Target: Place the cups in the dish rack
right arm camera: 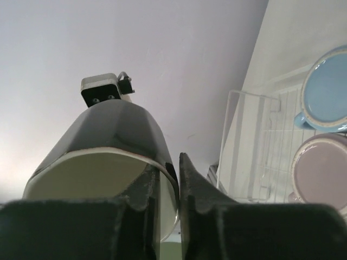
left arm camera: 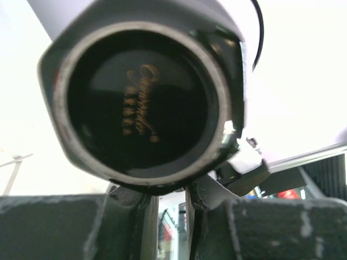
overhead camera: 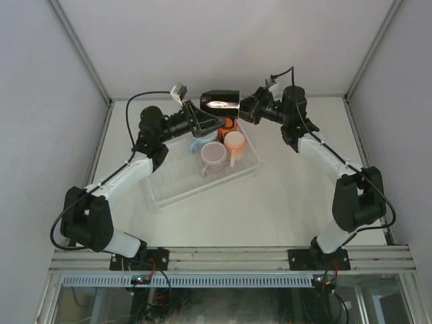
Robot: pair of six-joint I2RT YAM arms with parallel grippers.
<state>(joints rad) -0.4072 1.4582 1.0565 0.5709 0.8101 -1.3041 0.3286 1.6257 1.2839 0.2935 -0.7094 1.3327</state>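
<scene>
While the black mug (overhead camera: 221,101) hangs on its side above the far end of the dish rack (overhead camera: 174,187), the right gripper (right arm camera: 172,162) pinches its rim, one finger inside the cream interior. The left gripper (overhead camera: 200,120) is at the mug's base, its grip impossible to tell. The light blue mug (overhead camera: 200,143), lilac mug (overhead camera: 214,155), peach mug (overhead camera: 235,141) and orange mug (overhead camera: 227,124) sit in the rack.

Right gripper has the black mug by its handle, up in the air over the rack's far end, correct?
Not the handle: the right wrist view shows the right gripper pinching the black mug by its rim, one finger inside, one outside. It is in the air over the far end of the dish rack.
</scene>
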